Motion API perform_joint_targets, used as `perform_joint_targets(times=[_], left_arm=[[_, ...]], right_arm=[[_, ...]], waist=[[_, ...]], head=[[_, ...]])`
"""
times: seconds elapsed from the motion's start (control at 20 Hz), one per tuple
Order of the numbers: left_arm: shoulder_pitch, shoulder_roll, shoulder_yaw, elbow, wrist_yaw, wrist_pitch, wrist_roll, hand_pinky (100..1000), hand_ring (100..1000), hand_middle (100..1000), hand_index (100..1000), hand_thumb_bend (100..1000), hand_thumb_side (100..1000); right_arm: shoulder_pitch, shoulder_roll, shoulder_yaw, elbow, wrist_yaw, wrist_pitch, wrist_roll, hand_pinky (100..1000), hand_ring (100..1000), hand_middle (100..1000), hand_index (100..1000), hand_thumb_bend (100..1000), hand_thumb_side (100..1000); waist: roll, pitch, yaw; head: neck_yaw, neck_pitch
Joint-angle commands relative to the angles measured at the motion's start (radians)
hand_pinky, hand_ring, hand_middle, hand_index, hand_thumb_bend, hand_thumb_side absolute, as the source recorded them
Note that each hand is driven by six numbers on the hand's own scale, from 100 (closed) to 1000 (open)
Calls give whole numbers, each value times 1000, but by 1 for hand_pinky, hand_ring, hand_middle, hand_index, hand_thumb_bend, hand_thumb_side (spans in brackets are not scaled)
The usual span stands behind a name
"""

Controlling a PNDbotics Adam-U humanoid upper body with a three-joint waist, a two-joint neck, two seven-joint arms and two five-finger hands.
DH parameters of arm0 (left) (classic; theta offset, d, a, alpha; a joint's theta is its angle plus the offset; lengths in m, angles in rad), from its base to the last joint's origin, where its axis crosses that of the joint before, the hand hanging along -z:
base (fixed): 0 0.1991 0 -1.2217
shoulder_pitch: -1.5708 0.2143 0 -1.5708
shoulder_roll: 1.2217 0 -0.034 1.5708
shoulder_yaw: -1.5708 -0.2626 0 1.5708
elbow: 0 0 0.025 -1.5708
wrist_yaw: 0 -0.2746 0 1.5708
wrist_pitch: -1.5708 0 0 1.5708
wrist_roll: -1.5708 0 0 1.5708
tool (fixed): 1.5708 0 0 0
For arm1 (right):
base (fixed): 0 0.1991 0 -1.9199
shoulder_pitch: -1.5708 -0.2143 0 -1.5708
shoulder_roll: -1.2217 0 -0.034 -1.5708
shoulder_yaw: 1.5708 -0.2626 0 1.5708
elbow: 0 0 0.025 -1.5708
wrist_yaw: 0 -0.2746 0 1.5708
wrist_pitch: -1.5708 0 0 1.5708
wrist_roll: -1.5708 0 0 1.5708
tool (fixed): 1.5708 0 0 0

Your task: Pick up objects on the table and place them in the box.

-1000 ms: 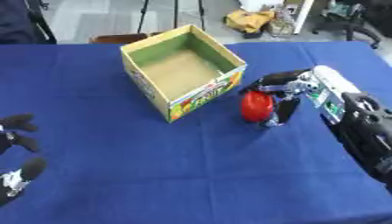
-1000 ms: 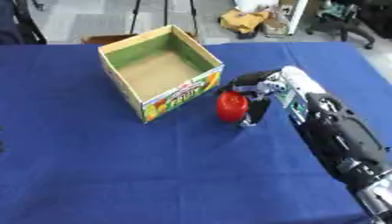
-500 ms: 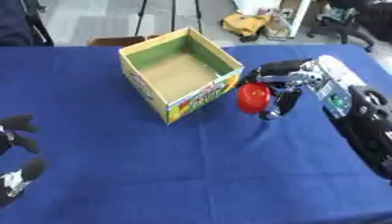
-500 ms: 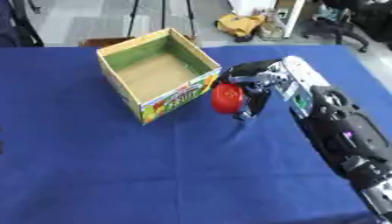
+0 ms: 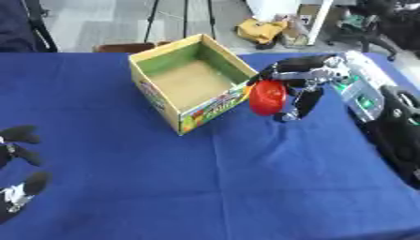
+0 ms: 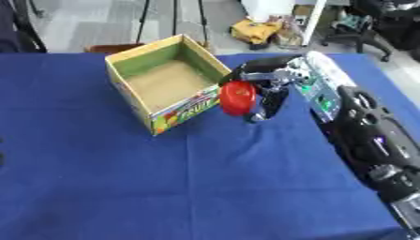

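Fingers of the left hand (image 5: 16, 140) point right, loose and apart, at the lower left edge of the left eye view — it holds nothing and is held above the blue table (image 5: 205, 187). Farther in, the right hand (image 5: 297, 89) comes from the right side with its fingers and thumb curled round a red object (image 5: 266, 97), rounded and smooth, held just off the cloth. The red object sits right beside the near right corner of the box (image 5: 190, 84) — close to its wall, though contact is not clear. The box is an open cardboard carton with a green inner lining and a printed fruit label on its front; its inside looks bare.
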Motion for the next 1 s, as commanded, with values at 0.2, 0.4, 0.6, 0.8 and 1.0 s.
perform_joint_targets(times=[0.2,0.4,0.6,0.8,1.0], left_arm=[[-4,23,1,-12,3,-3,-3,592,419,568,760,1000,753],[-5,22,1,-15,4,-3,-5,591,418,568,760,1000,754],[-20,17,-10,-19,9,-7,-16,592,418,568,760,1000,755],[-31,13,-14,-21,12,-7,-20,590,416,550,758,1000,757],[-43,12,-20,-24,15,-7,-26,590,414,545,758,1000,758]], right_arm=[[-72,15,-69,32,-22,-84,127,100,261,610,951,100,100],[-97,32,-92,59,-6,-73,114,100,255,606,952,100,100],[-181,56,-141,158,55,-25,100,100,254,605,955,100,100],[-219,75,-176,250,119,-4,65,100,256,606,955,100,100],[-245,90,-209,327,185,24,24,100,262,610,955,100,100]], waist=[[7,-15,10],[7,-9,30],[0,8,102],[-5,21,152],[-6,31,193]], head=[[-3,-12],[-16,-25],[-57,-55],[-88,-77],[-119,-91]])
